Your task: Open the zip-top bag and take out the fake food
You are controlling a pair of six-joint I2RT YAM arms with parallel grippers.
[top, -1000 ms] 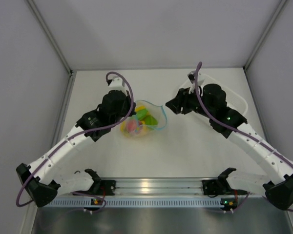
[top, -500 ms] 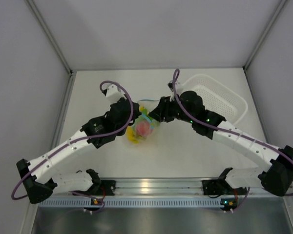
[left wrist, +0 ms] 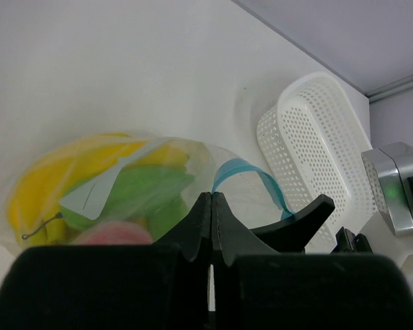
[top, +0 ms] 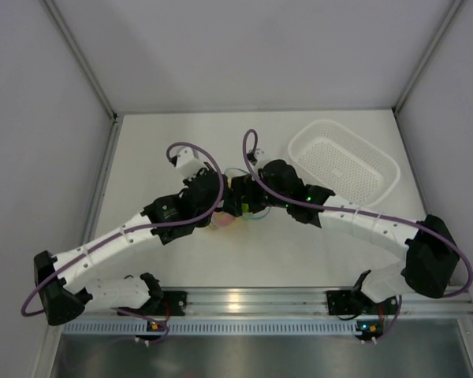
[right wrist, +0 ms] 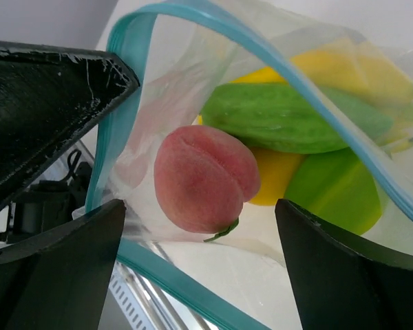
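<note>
The right arm has swung away from the white basket (top: pixel 343 161) and over to the zip-top bag (right wrist: pixel 151 103), so the whole basket shows now. The bag has slid a little nearer to the arms and sits in the middle of the table (top: pixel 165 134), between both arms. The right gripper (right wrist: pixel 199 271) is spread wide at the bag's open mouth. The left gripper (left wrist: pixel 212 206) is pressed tight together, pinching the bag's rim by the blue zip strip (right wrist: pixel 316 103). The bag is thin, clear and crinkly. The fake food is inside it: a round, fuzzy pink peach (right wrist: pixel 203 179), smooth green pieces (right wrist: pixel 289 117) and a curved yellow banana (left wrist: pixel 48 179). The basket is hard plastic full of little holes
</note>
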